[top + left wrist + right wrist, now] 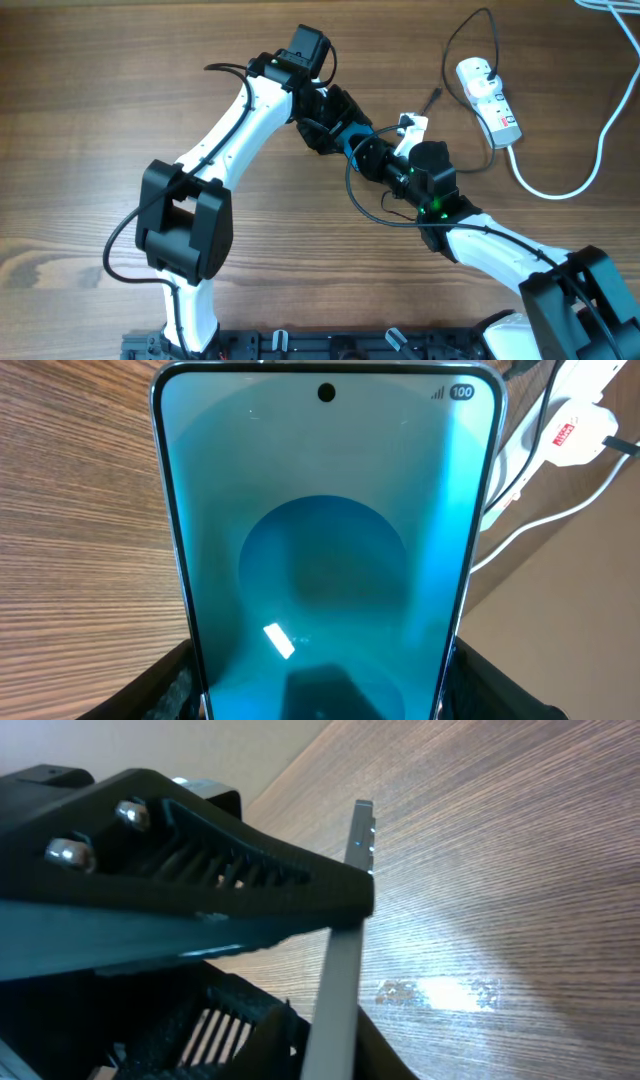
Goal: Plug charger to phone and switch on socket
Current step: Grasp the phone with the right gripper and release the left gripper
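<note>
Overhead view of a wooden surface [90, 120] with two white robot arms meeting near the centre of the frame. The left fingers [335, 125] reach in from the upper left and the right fingers [368, 152] come in from the lower right, and a sliver of teal phone [350, 143] shows between them.

In the left wrist view the phone fills the frame, screen facing the camera and glowing teal. Dark fingers [150, 690] press against its two long edges at the bottom corners, so the left fingers are clamped on the phone.

In the right wrist view the phone appears edge-on as a thin grey strip [340, 960] running up the middle, with black ribbed fingers [200, 870] crowding the left of the frame. The right fingers are only slightly apart.

At the upper right of the overhead view lies the white socket [498, 115], with the charger [475, 74] plugged into its upper end. Its thin black cable loops above the socket, while a thick white cord [585, 170] curves off to the right
</note>
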Controlling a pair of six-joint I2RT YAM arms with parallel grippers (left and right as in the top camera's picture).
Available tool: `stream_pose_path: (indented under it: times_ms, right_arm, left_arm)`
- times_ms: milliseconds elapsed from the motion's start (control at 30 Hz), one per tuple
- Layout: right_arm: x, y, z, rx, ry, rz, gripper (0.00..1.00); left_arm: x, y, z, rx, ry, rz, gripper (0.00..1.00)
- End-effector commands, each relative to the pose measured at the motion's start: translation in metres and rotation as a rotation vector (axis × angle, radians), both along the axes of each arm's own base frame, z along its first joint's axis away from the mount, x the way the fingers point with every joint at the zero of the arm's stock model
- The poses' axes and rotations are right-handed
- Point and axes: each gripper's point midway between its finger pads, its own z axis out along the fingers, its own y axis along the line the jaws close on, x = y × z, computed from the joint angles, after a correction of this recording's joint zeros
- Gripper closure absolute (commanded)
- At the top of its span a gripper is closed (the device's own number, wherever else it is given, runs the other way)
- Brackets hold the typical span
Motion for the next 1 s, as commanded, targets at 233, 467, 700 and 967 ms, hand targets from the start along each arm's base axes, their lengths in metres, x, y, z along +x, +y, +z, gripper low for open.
stream_pose_path:
  times_ms: [233,467,700,967]
  right_arm:
    - [0.001,0.012,0.015,0.036,-0.044,0.044,0.91]
    - [0.0,0.016,0.022,0.056,-0.066,0.069,0.95]
    - [-0.001,0.017,0.023,0.107,-0.024,0.06,0.95]
    - [-0.002,0.018,0.023,0.247,0.106,0.008,0.95]
  left_arm:
    - [-0.004,-0.016,0.006,-0.031,-0.003,-0.025,0.54]
    - [-0.004,-0.016,0.006,-0.031,-0.004,-0.025,0.53]
    - [-0.004,-0.016,0.006,-0.031,-0.006,-0.028,0.42]
    - [0.016,0.01,0.008,-0.031,-0.076,-0.04,0.21]
